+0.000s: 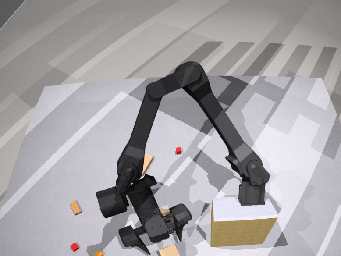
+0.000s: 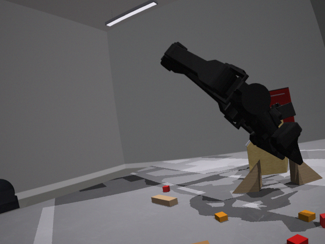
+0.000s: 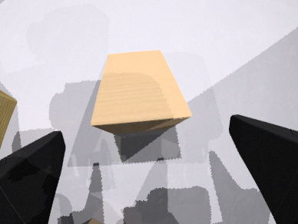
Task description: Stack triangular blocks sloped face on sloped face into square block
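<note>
Two light wooden triangular blocks stand apart on the table. The right block in the exterior view seems to be the one cut by the bottom edge of the top view and large in the wrist view. The other block is partly hidden by my gripper in the top view; a brown corner shows at the wrist view's bottom edge. My gripper is open and empty, tilted above the table. Its fingers appear either side of the large block in the wrist view, apparently above it.
The arm's wooden pedestal stands beside the blocks. A flat wooden block, a red cube, an orange block and a tan block lie around. Several more small blocks lie near the front.
</note>
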Available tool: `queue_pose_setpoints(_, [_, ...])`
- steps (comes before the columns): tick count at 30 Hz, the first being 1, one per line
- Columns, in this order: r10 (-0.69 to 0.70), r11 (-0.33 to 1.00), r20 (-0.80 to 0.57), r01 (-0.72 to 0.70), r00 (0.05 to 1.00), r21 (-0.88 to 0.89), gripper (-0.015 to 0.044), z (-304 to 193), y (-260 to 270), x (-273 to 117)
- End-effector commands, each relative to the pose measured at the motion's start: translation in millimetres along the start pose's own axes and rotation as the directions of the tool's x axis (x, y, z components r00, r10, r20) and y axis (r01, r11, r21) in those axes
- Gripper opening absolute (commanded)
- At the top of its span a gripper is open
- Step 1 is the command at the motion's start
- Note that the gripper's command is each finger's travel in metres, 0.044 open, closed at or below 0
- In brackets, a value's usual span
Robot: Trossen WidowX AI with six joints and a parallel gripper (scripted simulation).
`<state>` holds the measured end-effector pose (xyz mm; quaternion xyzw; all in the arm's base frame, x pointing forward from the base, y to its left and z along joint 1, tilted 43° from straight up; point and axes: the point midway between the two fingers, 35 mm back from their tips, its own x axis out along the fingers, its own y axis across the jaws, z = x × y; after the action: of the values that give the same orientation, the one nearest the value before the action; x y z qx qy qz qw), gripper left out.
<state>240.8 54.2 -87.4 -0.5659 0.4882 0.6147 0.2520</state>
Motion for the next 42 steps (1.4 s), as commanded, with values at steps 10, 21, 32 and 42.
queue_pose_setpoints(10, [-0.001, 1.0, -0.001, 0.001, 1.0, -0.006, 0.044, 0.2, 0.8, 22.9])
queue_pose_setpoints(21, [-0.004, 1.0, 0.001, 0.004, 1.0, -0.007, 0.044, 0.9, 1.7, 40.6])
queue_pose_setpoints(32, [-0.007, 1.0, 0.002, 0.007, 1.0, -0.009, 0.044, 1.7, 3.6, 56.7])
queue_pose_setpoints(42, [-0.007, 1.0, 0.002, 0.007, 1.0, -0.009, 0.0204, 1.7, 3.6, 57.0])
